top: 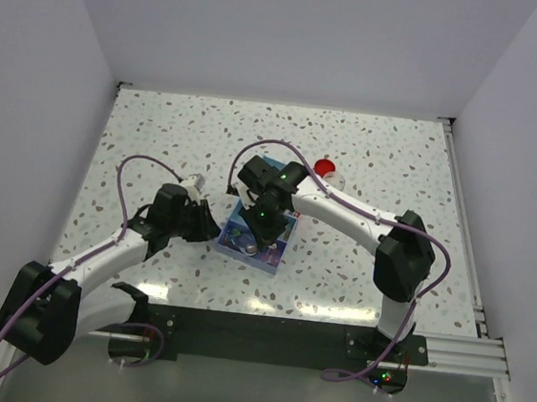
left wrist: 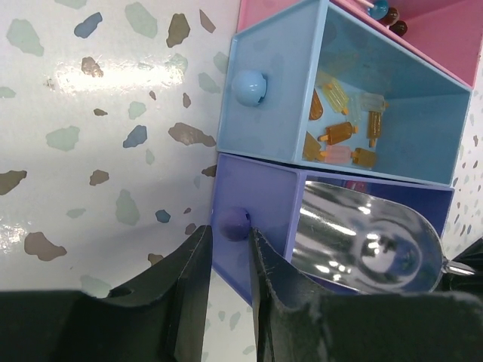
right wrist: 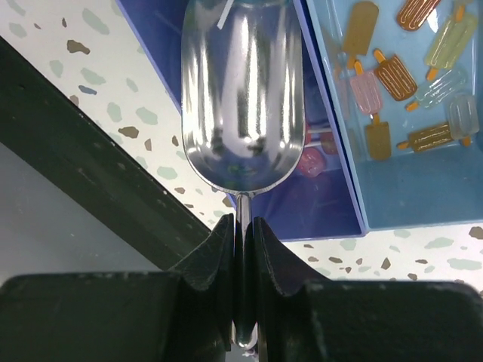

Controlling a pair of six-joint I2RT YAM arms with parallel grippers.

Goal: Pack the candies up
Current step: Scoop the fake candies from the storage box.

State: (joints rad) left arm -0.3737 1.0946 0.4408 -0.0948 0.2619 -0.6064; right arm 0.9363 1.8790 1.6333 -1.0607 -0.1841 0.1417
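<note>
candies [left wrist: 343, 136], popsicle-shaped and mostly orange and pink, lie in the blue drawer [left wrist: 272, 113], and a few pink ones show in the purple drawer [left wrist: 260, 204] beside it. at the left, the left gripper [left wrist: 230, 237] sets its fingers narrowly apart, one on each side of the purple drawer's knob [left wrist: 232, 222], seemingly pinching it to steady that drawer. to the right, the right gripper [right wrist: 243, 230] is pressed tight on the thin handle of the metal scoop [right wrist: 241, 98], whose bowl hangs inside the purple drawer. scooping looks to be the step in hand; the next move calls for sliding the bowl under the sweets without dragging the drawer.
</note>
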